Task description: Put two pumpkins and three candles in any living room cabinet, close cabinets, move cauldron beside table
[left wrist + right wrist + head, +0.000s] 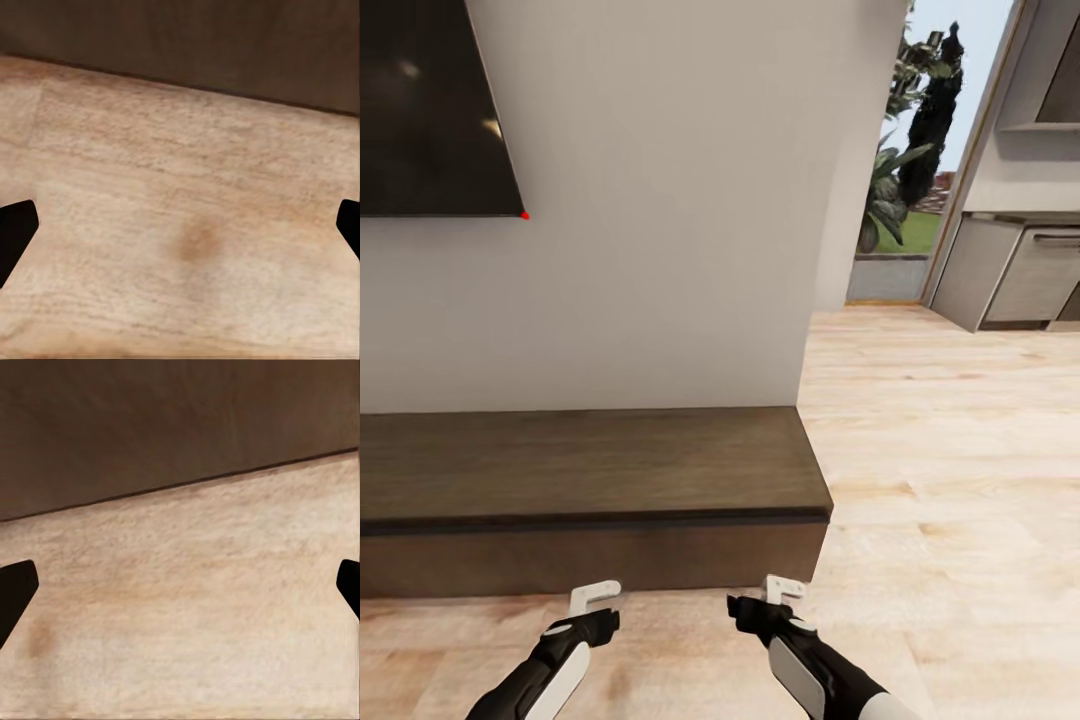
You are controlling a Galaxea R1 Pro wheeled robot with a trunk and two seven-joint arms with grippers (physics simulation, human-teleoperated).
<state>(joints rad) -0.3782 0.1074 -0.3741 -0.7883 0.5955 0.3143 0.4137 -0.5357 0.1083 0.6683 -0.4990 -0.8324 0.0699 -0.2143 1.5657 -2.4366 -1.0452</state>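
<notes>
The cabinet (580, 462) is a long low dark-brown console against the white wall, its front flush and shut where I see it. Its right end stops near the wall's corner. My left gripper (595, 596) and right gripper (783, 590) hang low over the wood floor just before the cabinet's front, both open and empty. The left wrist view has floor under the open left gripper (180, 225) and the cabinet's front (195, 45) beyond. The right wrist view shows the right gripper (180, 589) open before the same dark front (165, 427). Pumpkins, candles and cauldron are out of view.
A black TV (430, 100) hangs on the wall above the cabinet. Light wood floor (940, 450) stretches to the right toward a glazed opening with plants (905, 170) and grey kitchen units (1020, 275).
</notes>
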